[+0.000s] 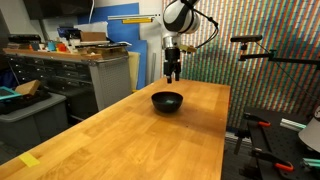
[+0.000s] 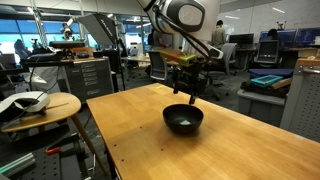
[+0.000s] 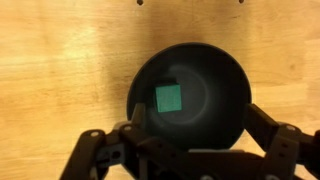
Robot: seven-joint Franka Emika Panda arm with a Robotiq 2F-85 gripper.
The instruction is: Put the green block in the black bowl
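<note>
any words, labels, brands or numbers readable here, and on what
None can be read.
The bowl, block and table carry no markings.
Anything on the background cabinet or desks is too small and blurred to read.

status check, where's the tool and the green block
Tool open, empty, hanging above the black bowl. Green block lying inside the bowl, clear of the tool. Nothing in the way.
</note>
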